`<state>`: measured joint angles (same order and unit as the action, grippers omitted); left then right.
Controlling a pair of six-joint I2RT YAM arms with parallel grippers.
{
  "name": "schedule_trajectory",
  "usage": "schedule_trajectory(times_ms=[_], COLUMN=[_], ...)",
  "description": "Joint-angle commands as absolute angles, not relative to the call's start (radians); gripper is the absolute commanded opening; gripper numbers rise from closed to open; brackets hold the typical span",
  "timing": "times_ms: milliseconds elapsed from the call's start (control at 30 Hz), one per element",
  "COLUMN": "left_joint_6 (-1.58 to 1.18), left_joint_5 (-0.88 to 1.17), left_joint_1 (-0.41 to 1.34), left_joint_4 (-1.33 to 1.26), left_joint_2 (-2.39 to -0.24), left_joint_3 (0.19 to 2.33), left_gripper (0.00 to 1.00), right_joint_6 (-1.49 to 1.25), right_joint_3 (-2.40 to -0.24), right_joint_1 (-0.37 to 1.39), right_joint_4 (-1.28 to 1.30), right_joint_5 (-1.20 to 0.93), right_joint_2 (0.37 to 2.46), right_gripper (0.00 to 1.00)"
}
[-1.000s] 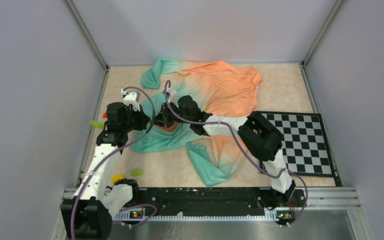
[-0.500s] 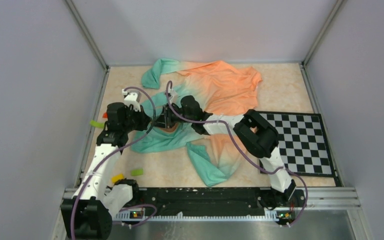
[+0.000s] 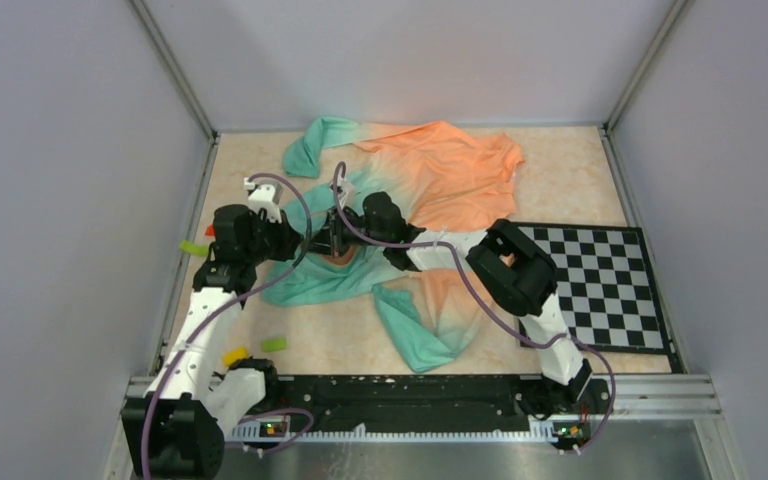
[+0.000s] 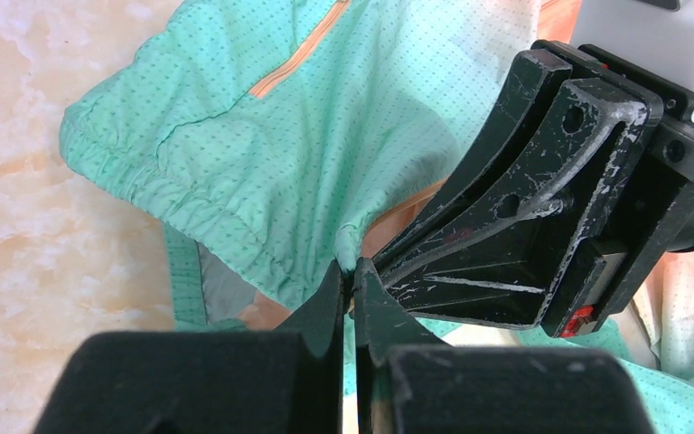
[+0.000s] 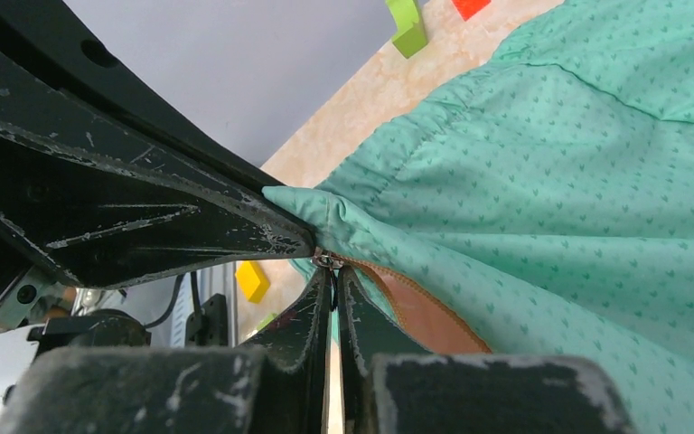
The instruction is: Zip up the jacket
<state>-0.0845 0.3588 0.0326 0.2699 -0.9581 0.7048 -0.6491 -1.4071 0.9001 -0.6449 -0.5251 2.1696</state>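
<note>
The jacket lies spread over the table, teal at the left, orange at the right. My left gripper is shut on the teal hem corner at the bottom of the front opening. My right gripper meets it tip to tip and is shut on the metal zipper pull, with the orange zipper tape running off beside it. An orange pocket zipper shows on the teal panel in the left wrist view.
A checkerboard lies at the right, partly under the right arm. Small blocks lie on the left side: green, green, yellow, and a red one. Grey walls close the table on three sides.
The right arm's elbow has shifted slightly left and forward since one second ago. Both grippers stay together at the hem.
</note>
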Motion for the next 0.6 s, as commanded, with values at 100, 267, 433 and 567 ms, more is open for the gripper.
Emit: schedule_trajectory(times_ms=[100, 267, 433, 567], left_joint_6=[-0.087, -0.084, -0.077, -0.079], left_joint_5=[0.309, 0.243, 0.215, 0.135], left_joint_1=[0.034, 0.034, 0.034, 0.034], left_joint_4=[0.252, 0.265, 0.263, 0.275], left_joint_2=[-0.942, -0.929, -0.904, -0.891], left_joint_3=[0.713, 0.709, 0.705, 0.708], left_gripper=[0.0, 0.0, 0.0, 0.0], right_joint_6=[-0.699, -0.643, -0.516, -0.394], right_joint_3=[-1.444, -1.549, -1.631, -1.634], right_joint_1=[0.904, 0.902, 0.895, 0.879], right_joint_4=[-0.446, -0.083, 0.123, 0.2], right_joint_5=[-0.378, -0.254, -0.184, -0.193], right_joint_2=[2.111, 2.091, 2.118, 2.108], right_gripper=[0.0, 0.0, 0.0, 0.0])
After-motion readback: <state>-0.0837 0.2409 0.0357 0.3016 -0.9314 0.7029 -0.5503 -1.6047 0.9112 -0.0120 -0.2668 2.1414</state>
